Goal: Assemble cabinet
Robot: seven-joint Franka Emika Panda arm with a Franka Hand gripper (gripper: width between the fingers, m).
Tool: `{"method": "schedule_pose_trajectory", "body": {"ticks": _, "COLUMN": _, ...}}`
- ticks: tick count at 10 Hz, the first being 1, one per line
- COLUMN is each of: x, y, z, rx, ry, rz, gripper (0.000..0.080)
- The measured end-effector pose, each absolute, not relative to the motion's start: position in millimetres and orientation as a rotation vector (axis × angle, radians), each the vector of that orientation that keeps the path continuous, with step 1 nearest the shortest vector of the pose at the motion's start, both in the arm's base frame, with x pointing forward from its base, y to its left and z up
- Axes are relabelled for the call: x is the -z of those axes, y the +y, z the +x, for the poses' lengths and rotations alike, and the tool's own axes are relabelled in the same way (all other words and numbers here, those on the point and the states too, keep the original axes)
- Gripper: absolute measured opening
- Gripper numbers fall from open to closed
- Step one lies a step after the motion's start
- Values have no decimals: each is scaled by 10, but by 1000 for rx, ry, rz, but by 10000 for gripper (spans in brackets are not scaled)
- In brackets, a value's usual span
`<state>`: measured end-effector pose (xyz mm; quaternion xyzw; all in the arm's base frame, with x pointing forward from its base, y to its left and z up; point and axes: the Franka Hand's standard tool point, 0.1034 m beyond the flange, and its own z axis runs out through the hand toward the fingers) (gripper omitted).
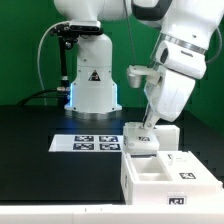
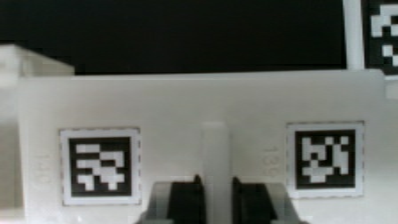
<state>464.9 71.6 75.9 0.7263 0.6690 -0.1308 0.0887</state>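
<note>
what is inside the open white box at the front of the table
The box shows a bare white hollow, with nothing visible in it. Its near wall covers the front part of the floor, so that bit cannot be checked.

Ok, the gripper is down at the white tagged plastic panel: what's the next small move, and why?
Probably lower the panel slightly, towards the open box. In the wrist view its dark fingers flank a narrow ridge on the white tagged plastic cabinet panel, and they seem to pinch it.
</note>
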Motion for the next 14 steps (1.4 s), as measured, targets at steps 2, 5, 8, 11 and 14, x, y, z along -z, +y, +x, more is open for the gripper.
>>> {"method": "schedule_pose_trajectory", "body": {"ticks": 2, "x": -737, "y": 665, "z": 4651, "rx": 397, "ry": 1985, "rz": 2169, "gripper": 66}}
{"method": "schedule_pose_trajectory", "body": {"ticks": 5, "x": -760, "y": 673, "z": 4747, "rx": 388, "ry": 1989, "rz": 2160, "gripper": 66}}
{"method": "schedule_pose_trajectory", "body": {"ticks": 8, "x": -733, "y": 654, "z": 4760, "rx": 427, "ry": 1983, "rz": 2165, "gripper": 67}}
{"method": "schedule_pose_trajectory", "body": {"ticks": 11, "x": -714, "y": 738, "z": 4754, "rx": 425, "ry": 1984, "rz": 2164, "gripper": 67}}
{"method": "schedule_pose_trajectory", "body": {"ticks": 14, "x": -725, "y": 741, "z": 4770, "rx": 423, "ry": 1989, "rz": 2160, "gripper": 67}}
